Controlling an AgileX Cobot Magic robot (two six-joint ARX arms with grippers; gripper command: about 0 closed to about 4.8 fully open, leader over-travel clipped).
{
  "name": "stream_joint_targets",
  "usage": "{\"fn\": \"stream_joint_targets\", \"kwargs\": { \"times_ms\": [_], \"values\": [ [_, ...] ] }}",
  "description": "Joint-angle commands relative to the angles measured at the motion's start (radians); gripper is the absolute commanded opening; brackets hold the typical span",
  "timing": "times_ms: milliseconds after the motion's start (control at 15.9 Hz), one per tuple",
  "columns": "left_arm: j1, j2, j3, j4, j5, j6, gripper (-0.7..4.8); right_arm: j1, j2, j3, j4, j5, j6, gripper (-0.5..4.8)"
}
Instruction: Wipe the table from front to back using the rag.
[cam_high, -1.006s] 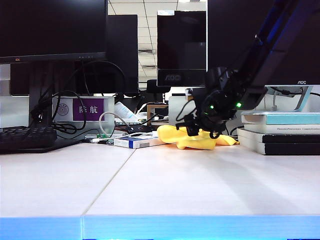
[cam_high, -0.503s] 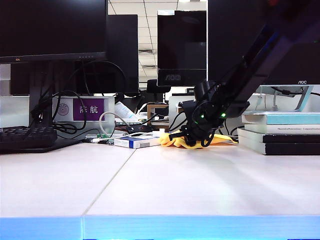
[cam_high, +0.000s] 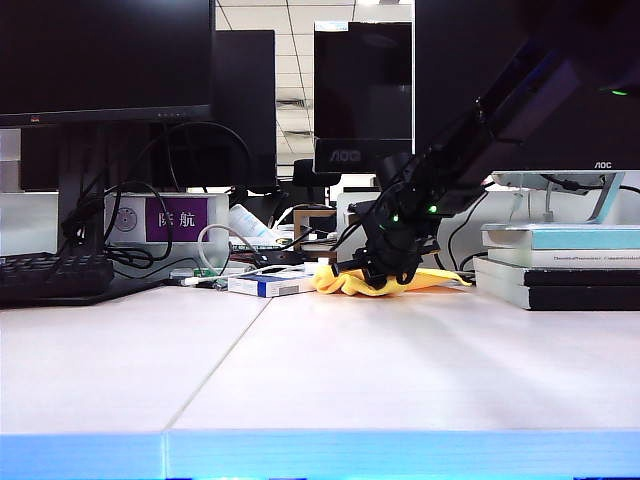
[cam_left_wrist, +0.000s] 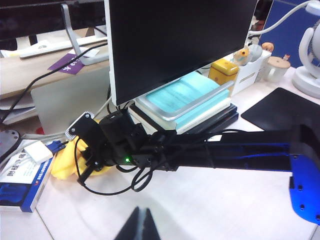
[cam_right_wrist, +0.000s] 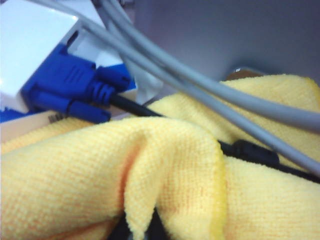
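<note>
Right gripper (cam_high: 385, 275): lowered onto the rag at the far side of the table; its dark fingers are drawn in tight on a raised fold of yellow cloth, seen close in the right wrist view (cam_right_wrist: 137, 232).
Rag (cam_high: 345, 283): bright yellow microfibre, bunched under and around the right gripper, lying on the table near its back edge; in the left wrist view (cam_left_wrist: 62, 162) it shows just beyond the gripper's tip.
Left gripper (cam_left_wrist: 140, 227): hovering over bare table, well apart from the rag; the two fingertips meet in a closed point with nothing between them.
Table (cam_high: 400, 370): pale wood-grain surface with a thin seam and a bright blue front edge; open surface lies between that edge and the right gripper.
White-and-blue box (cam_high: 268, 285): flat on the table, just beside the rag, on the far side of it from the book stack.
Book stack (cam_high: 560, 265): near the right gripper, on the side opposite the box.
Grey cables (cam_right_wrist: 200, 90): running just past the gripped fold.
Blue plug (cam_right_wrist: 75, 90): on a white adapter, just behind the rag.
Monitor (cam_left_wrist: 175, 45): behind the right gripper, standing over the books.
</note>
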Motion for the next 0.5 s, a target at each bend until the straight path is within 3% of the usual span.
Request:
{"fn": "stream_joint_targets", "kwargs": {
  "times_ms": [63,503],
  "values": [
    [-0.002,-0.001,0.005,0.013,0.010,-0.003,-0.05,0.008,-0.014,-0.004,-0.130,-0.006,-0.001,-0.06],
    [-0.002,-0.001,0.005,0.012,0.050,-0.004,-0.05,0.009,-0.085,-0.005,-0.335,-0.006,0.003,-0.06]
  ]
}}
